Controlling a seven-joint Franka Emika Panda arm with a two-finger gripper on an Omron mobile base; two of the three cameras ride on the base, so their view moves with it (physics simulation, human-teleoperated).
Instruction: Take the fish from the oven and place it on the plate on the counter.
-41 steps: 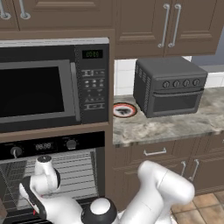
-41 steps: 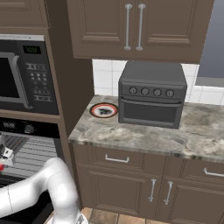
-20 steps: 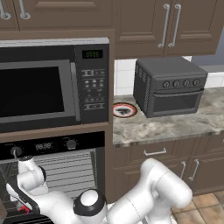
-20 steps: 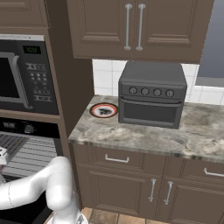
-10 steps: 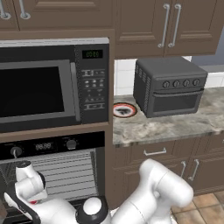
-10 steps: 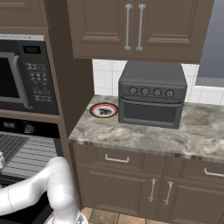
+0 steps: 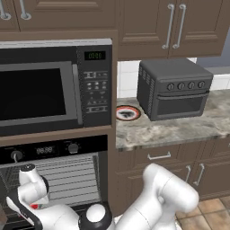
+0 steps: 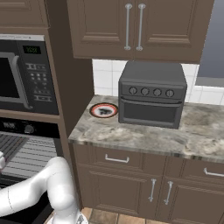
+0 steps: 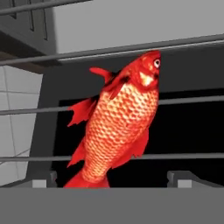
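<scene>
Fish [image 9: 118, 127]: lying flat on the wire rack [image 9: 183, 100] inside the oven [image 7: 67, 179], head toward the upper right of the hand view, tail toward the lower left; it sits close under the hand.
Gripper [image 9: 113, 183]: fingers [image 9: 43, 180] spread fully apart, one tip at either side of the fish's tail end, nothing held; contact with the fish cannot be confirmed.
Plate [image 7: 128, 112]: on the counter [image 7: 179, 130], just beside the toaster oven [image 7: 173, 87] (well apart from the oven cavity, up and to the arm's right).
Step in hand: judged to be the final descent before closing on the fish.
Risk, grip: the fingers bracket the narrow tail, not the body; closing there could let the fish pivot or slip out.
Risk, rack: a fingertip may catch a rack wire on descent or on lifting.
Risk, exit: the arm is folded low in the oven mouth; withdrawal could strike the frame.
</scene>
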